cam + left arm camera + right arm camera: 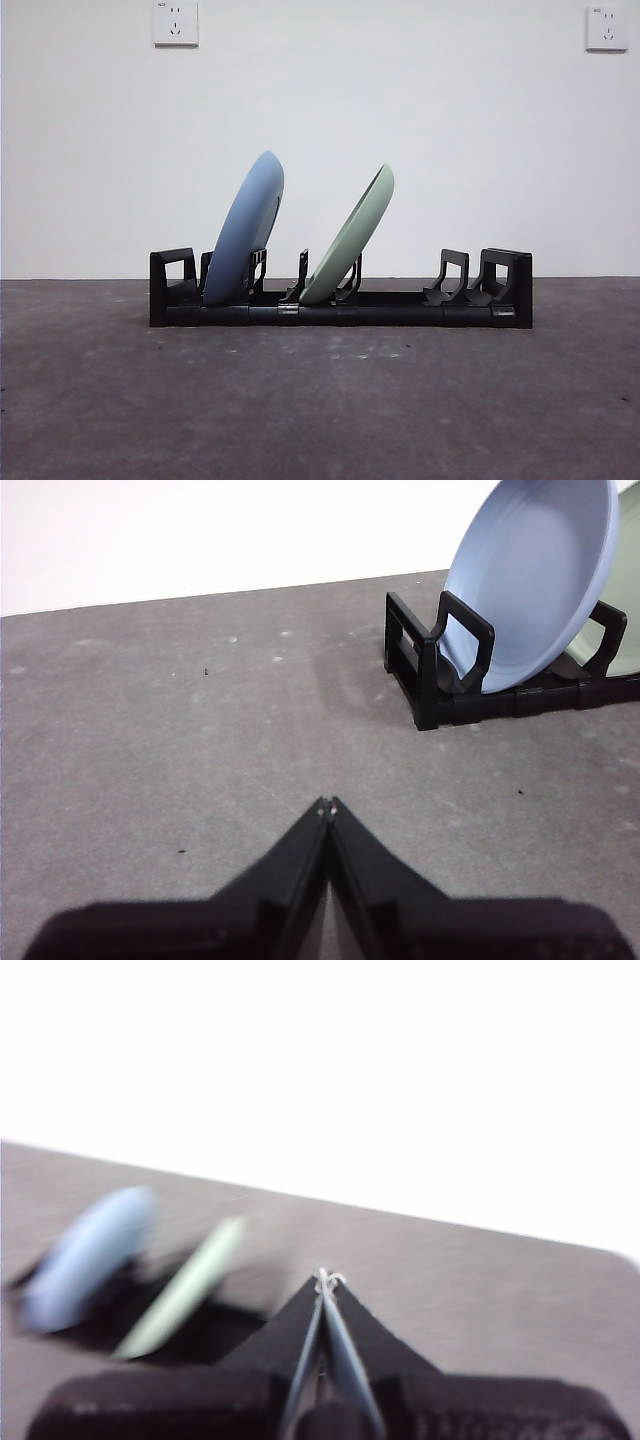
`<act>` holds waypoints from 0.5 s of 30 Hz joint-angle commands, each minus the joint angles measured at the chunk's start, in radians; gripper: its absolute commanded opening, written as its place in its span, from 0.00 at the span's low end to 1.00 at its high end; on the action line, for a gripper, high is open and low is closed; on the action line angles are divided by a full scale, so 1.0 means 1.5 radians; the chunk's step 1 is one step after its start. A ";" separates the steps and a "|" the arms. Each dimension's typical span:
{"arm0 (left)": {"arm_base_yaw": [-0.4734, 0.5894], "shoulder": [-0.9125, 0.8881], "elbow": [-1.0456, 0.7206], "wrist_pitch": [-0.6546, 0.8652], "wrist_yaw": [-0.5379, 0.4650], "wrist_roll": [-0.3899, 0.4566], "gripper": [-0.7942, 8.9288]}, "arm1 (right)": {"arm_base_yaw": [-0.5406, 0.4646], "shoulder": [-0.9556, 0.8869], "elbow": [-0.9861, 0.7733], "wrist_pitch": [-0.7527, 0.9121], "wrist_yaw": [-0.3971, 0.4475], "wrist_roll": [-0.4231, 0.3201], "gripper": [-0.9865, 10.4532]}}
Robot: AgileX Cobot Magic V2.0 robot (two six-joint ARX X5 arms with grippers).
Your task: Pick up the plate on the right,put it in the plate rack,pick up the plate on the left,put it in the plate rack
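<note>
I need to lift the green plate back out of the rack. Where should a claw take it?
Grip the green plate by its raised upper rim, coming down from above. It stands on edge in the plate rack, leaning away from the blue plate, so only its top edge is clear of the prongs. Both claws, left and right, are shut and empty.

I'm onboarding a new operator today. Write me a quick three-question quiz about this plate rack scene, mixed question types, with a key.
1. True or false: both plates stand in the plate rack.
2. Which plate sits nearer the rack's left end in the front view? A) blue plate B) green plate
3. Fill in: the left pincer and the right pincer are each ____, holding nothing.

Key:
1. True; both lean between the prongs.
2. A.
3. Shut.
</note>
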 commanded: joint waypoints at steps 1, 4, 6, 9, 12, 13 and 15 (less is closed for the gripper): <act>0.002 0.001 -0.007 0.005 0.002 -0.005 0.08 | -0.035 -0.067 -0.117 0.086 -0.001 -0.013 0.09; 0.002 0.002 -0.007 0.005 0.002 -0.005 0.08 | -0.052 -0.132 -0.235 0.171 -0.001 -0.013 0.09; 0.002 0.002 -0.007 0.005 0.002 -0.005 0.08 | -0.057 -0.173 -0.315 0.222 0.000 -0.012 0.09; 0.002 0.002 -0.007 0.005 0.002 -0.005 0.08 | -0.060 -0.227 -0.420 0.273 0.005 -0.012 0.09; 0.002 0.002 -0.007 0.005 0.002 -0.005 0.08 | -0.060 -0.273 -0.510 0.304 0.008 0.008 0.09; 0.002 0.002 -0.007 0.005 0.002 -0.005 0.08 | -0.060 -0.286 -0.534 0.310 0.012 0.017 0.09; 0.002 0.002 -0.007 0.005 0.002 -0.005 0.08 | -0.060 -0.313 -0.583 0.323 0.023 0.034 0.09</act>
